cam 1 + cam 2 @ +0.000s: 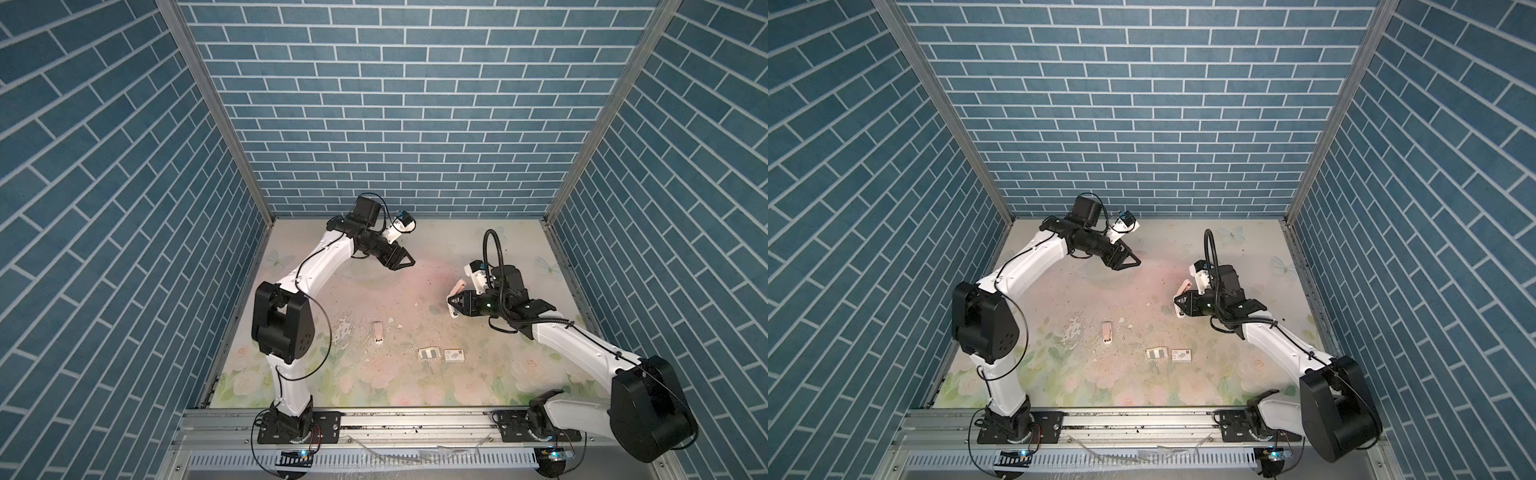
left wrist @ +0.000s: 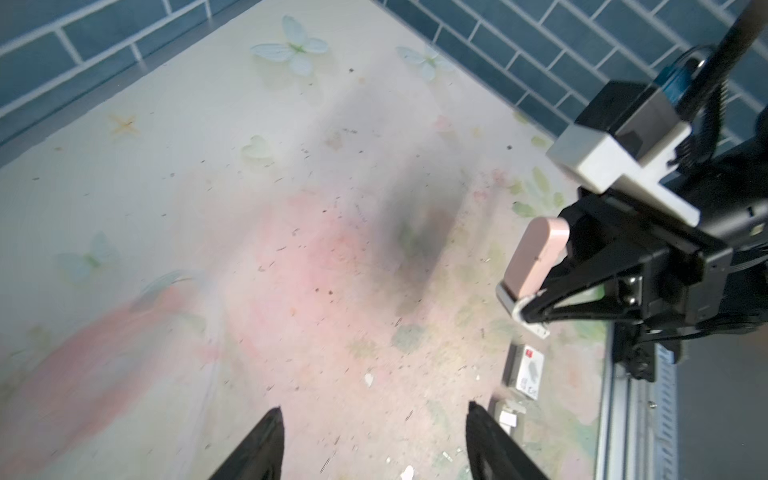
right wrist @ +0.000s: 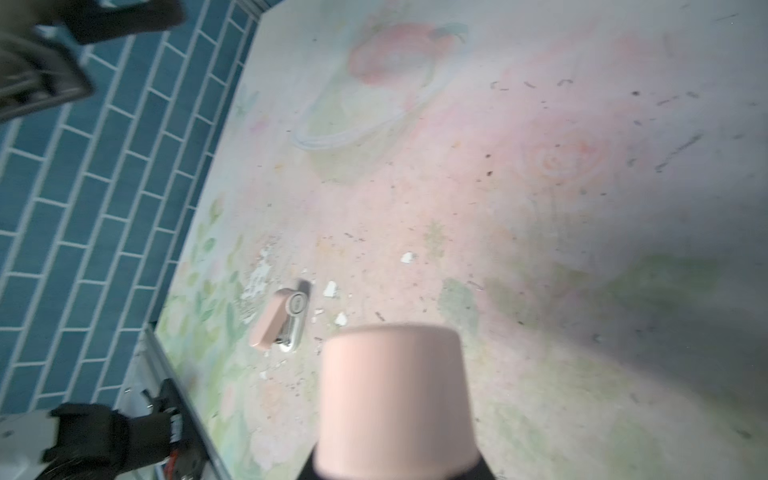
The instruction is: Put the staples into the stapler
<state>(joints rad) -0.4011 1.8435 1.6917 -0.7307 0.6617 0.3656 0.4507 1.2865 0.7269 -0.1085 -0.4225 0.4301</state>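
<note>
My right gripper is shut on a pink stapler with a white base and holds it tilted above the right half of the table. The right wrist view shows its pink top close up, hiding the jaws. A second pink stapler lies flat near the table's middle, also in the right wrist view. The staples, short grey strips, lie toward the front. My left gripper hangs open and empty at the back left, its fingertips wide apart.
A small white box with a red mark lies just right of the staples, and it also shows in the left wrist view. White scraps and dark specks litter the floral table. Blue brick walls close three sides; a metal rail runs along the front.
</note>
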